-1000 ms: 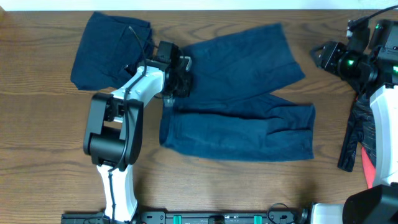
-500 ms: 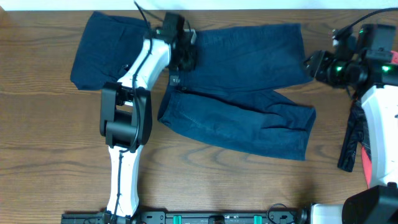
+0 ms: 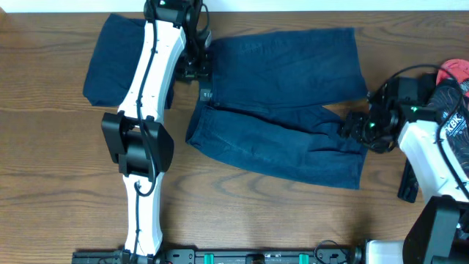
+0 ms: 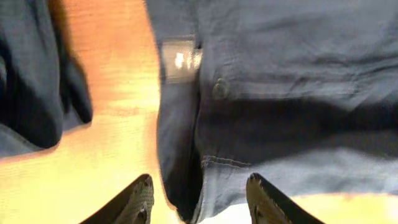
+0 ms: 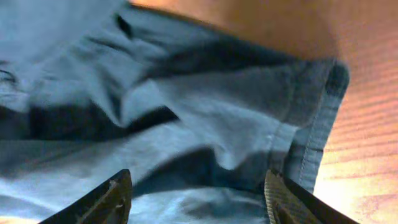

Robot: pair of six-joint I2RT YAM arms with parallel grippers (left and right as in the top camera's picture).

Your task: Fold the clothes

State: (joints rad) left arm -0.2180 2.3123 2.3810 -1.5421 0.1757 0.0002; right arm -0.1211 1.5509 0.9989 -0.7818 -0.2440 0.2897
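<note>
1. The table (image 3: 44,183) is brown wood with a strong grain; only the overhead view takes it all in.
2. The shorts (image 3: 286,81), dark navy and denim-like, lie flat at the middle, waistband to the left, two legs fanning out to the right.
3. A folded bundle (image 3: 110,62) of the same navy cloth, roughly rectangular, sits at the far left, just beside the waistband.
4. The left end effector (image 4: 202,208) is released: its wrist view shows two dark fingers apart above the waistband edge, grasping nothing.
5. The right end effector (image 5: 199,202) is likewise released, its fingers spread wide over the rumpled near leg by its stitched hem (image 5: 311,137).
6. Of the wrist views, only the left shows a round button (image 4: 219,89) and a pale label (image 4: 180,60).
</note>
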